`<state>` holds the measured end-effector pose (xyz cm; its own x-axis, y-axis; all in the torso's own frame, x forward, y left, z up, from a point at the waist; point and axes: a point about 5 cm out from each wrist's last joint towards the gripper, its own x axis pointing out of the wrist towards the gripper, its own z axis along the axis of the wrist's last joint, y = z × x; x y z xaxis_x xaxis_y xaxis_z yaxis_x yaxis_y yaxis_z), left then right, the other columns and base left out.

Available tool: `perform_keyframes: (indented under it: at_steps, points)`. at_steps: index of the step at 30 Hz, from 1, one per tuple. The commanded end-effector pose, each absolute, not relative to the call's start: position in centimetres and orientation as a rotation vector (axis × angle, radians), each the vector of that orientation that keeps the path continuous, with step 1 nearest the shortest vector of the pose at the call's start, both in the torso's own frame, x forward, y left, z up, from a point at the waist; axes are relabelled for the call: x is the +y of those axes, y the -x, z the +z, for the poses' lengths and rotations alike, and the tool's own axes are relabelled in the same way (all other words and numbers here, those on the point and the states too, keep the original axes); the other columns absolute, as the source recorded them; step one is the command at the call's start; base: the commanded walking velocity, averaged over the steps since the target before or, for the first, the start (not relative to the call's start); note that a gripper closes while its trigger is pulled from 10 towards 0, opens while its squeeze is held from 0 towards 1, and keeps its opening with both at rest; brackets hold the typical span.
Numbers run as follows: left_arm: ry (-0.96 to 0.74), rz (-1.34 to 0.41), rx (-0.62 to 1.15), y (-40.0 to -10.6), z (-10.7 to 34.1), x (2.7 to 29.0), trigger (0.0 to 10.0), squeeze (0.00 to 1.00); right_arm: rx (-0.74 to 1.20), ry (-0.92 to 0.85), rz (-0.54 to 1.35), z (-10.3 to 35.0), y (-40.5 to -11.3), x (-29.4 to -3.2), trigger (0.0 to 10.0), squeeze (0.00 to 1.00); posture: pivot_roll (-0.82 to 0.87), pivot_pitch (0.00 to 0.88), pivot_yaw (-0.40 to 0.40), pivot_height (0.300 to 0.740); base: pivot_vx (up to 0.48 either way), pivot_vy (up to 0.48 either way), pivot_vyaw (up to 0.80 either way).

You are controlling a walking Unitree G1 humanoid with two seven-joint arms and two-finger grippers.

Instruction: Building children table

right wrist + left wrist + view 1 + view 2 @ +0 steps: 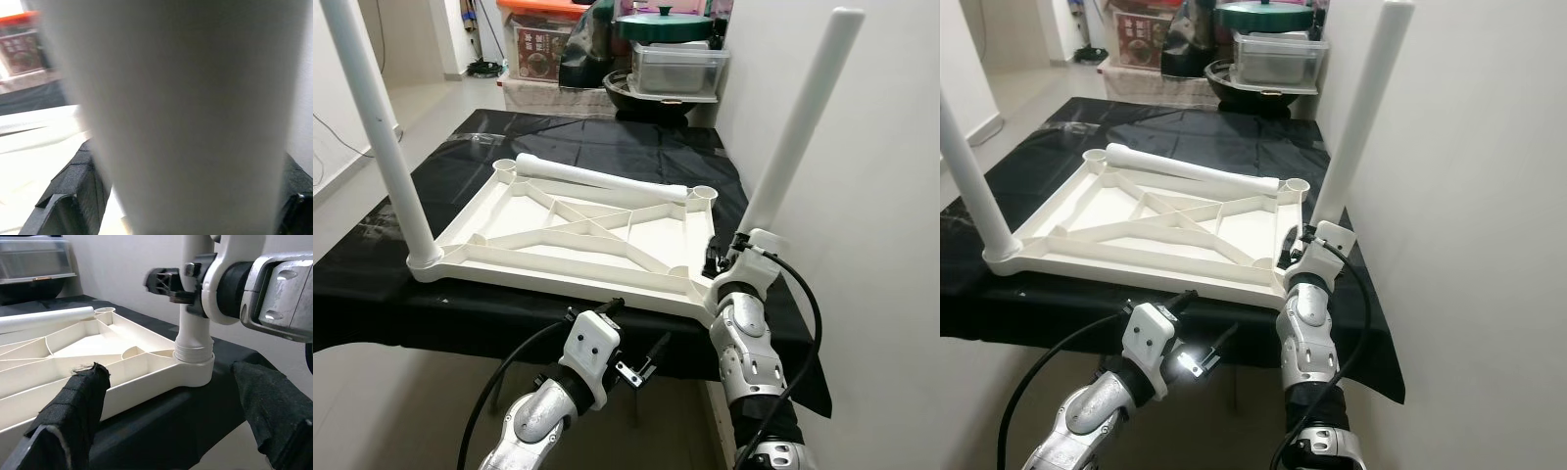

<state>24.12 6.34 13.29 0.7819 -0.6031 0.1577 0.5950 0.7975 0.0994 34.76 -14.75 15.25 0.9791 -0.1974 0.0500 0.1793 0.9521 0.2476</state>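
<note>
A white child's table top (548, 266) lies upside down on a black-covered table (607, 137). One white leg (377, 127) stands in its near left corner. Another leg (798, 127) stands in the near right corner socket (194, 369). A third leg (597, 178) lies loose across the far side of the frame. My right gripper (724, 257) is open around the lower part of the near right leg (186, 122), one finger on each side. My left gripper (631, 343) hangs open in front of the table's front edge, its fingers (78, 401) spread wide and pointing at that corner.
A white wall (871, 196) runs close along the right side. Behind the table stand a green-lidded pot (664, 24), a clear plastic box (677, 67) and an orange-topped carton (543, 44). The black cloth drapes over the front edge. Tiled floor lies to the left.
</note>
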Motion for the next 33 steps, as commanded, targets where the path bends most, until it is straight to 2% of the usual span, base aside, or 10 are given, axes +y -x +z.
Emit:
perform_keyframes:
  at_steps: [1,5,8,10,12,14,22,27,28,33]
  points:
    - [-0.045,-0.654,-0.175,-24.2,12.9,6.2,10.0,0.00,-0.097,-0.255,-0.101,15.6,-34.9,-14.7,10.0,0.00,0.09,0.000,-0.082,0.740,0.000,0.000,0.00]
    - [-0.046,-0.659,-0.177,-24.4,12.9,6.0,10.0,0.00,-0.064,-0.241,0.108,15.5,-35.2,-15.9,10.0,0.00,0.09,0.000,-0.080,0.740,0.000,0.000,0.00]
    - [-0.036,-0.654,-0.193,-24.7,13.1,6.0,10.0,0.00,0.005,-0.115,0.491,15.4,-34.6,-16.0,10.0,0.00,0.08,0.000,-0.075,0.740,0.000,0.000,0.00]
    - [-0.034,-0.655,-0.192,-24.8,13.2,5.9,10.0,0.00,0.027,-0.108,0.609,15.5,-34.3,-15.9,10.0,0.00,0.09,0.000,-0.077,0.740,0.000,0.000,0.00]
    - [-0.034,-0.655,-0.192,-24.8,13.2,5.9,10.0,0.00,0.027,-0.108,0.609,15.5,-34.3,-15.9,10.0,0.00,0.09,0.000,-0.077,0.740,0.000,0.000,0.00]
    - [-0.038,-0.654,-0.198,-25.0,13.1,5.9,10.0,0.00,0.050,-0.081,0.764,15.9,-34.4,-15.9,10.0,0.00,0.09,0.000,-0.080,0.740,0.000,0.000,0.00]
    - [-0.035,-0.662,-0.196,-25.1,12.7,5.6,10.0,0.00,0.082,-0.124,1.040,16.6,-34.1,-15.4,10.0,0.00,0.10,0.000,-0.079,0.740,0.000,0.000,0.00]
    - [-0.035,-0.667,-0.191,-25.1,12.5,5.5,10.0,0.00,0.088,-0.142,1.126,16.5,-33.6,-14.9,10.0,0.00,0.10,0.000,-0.079,0.740,0.000,0.000,0.00]
    - [-0.035,-0.670,-0.186,-25.1,12.3,5.5,10.0,0.00,0.095,-0.148,1.150,16.3,-33.5,-14.6,0.0,0.00,0.10,0.000,-0.076,0.740,0.000,0.000,0.00]
    - [-0.034,-0.675,-0.177,-25.2,11.8,5.5,10.0,0.00,0.101,-0.146,1.161,15.6,-33.4,-14.3,0.0,0.00,0.10,0.000,-0.075,0.740,0.000,0.000,0.00]
